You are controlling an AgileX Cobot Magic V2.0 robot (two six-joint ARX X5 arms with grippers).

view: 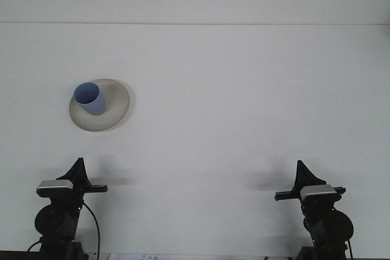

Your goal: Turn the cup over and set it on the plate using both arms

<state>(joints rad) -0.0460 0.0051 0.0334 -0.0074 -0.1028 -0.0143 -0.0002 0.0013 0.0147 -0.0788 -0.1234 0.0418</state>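
Cup point(89, 98), blue and upright with its mouth open upward, stands on the plate point(116, 111), toward the plate's left rim, on the white tabletop point(244, 101). Left gripper point(78, 170) sits near the plate; right gripper point(303, 173) is well apart from it. Neither's jaws are spread.

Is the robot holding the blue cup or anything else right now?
No, nothing is held. The blue cup stands on the plate, far from the right arm. The left gripper and right gripper sit low near the table's front edge with nothing between them.
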